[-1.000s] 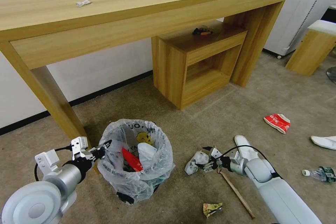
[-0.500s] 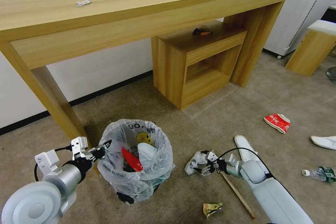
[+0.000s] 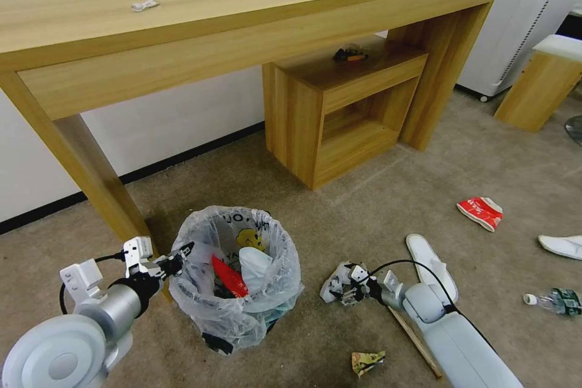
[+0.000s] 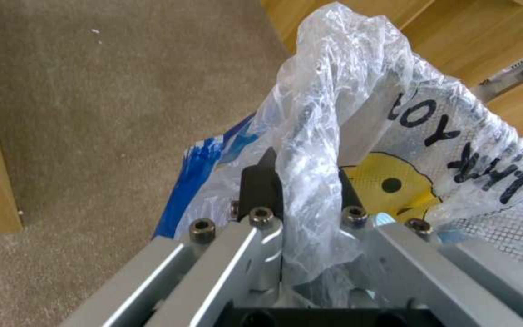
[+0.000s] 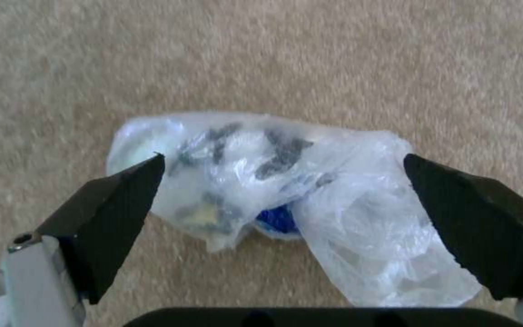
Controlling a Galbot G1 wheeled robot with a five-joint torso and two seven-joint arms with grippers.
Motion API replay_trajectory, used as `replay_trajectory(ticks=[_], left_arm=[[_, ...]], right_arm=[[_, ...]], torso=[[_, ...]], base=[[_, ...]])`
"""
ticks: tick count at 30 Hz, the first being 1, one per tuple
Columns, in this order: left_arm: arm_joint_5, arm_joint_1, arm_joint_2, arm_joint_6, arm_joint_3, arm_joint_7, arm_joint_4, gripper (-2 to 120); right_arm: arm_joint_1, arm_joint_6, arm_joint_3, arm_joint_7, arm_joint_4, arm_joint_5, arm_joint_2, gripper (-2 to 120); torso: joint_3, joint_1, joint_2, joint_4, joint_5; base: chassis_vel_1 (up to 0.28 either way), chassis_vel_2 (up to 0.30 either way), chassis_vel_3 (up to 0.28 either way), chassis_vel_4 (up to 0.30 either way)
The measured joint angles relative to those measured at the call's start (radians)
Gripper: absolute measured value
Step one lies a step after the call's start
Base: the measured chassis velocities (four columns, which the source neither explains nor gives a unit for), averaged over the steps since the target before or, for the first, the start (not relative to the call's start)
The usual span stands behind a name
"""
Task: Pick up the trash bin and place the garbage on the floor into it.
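The trash bin (image 3: 236,279) stands on the beige carpet floor (image 3: 376,194) near the left leg of the long wooden table (image 3: 182,18), with a red wrapper (image 3: 228,276) and white paper inside its crinkly bag liner (image 4: 358,136). The left gripper (image 3: 179,257) is at the bin's left rim, its fingers pressed together on a fold of the bag and the rim; the left wrist view shows the plastic bunched between the dark pads (image 4: 261,186), with the yellow cartoon figure and black letters just beyond.

To the right of the bin, the right gripper (image 3: 347,288) is low over the floor with its fingers spread wide. A crumpled clear plastic bag (image 5: 273,190) with something blue in it lies on the carpet between the two fingertips (image 5: 122,200), touching neither as far as can be seen.

A wooden stick (image 3: 415,342) lies near the right arm, a white slipper (image 3: 430,257) just behind it, and a small green-yellow wrapper (image 3: 367,361) nearer still. Further right lie a red wrapper (image 3: 480,212), a second slipper (image 3: 561,245) and a clear bottle (image 3: 555,301).
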Motion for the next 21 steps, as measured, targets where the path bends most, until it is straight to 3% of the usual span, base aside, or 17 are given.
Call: replay_trajectory(ticks=[21], left_arm=[[0.0,0.002,0.003,0.0,-0.001,0.002,0.0,3]], right_arm=[[0.003,-0.005,0.04,0.016,-0.04,-0.115,-0.018,100]], torso=[[0.0,0.0,0.0,0.0,0.0]], base=[[0.0,0.0,0.0,0.0]])
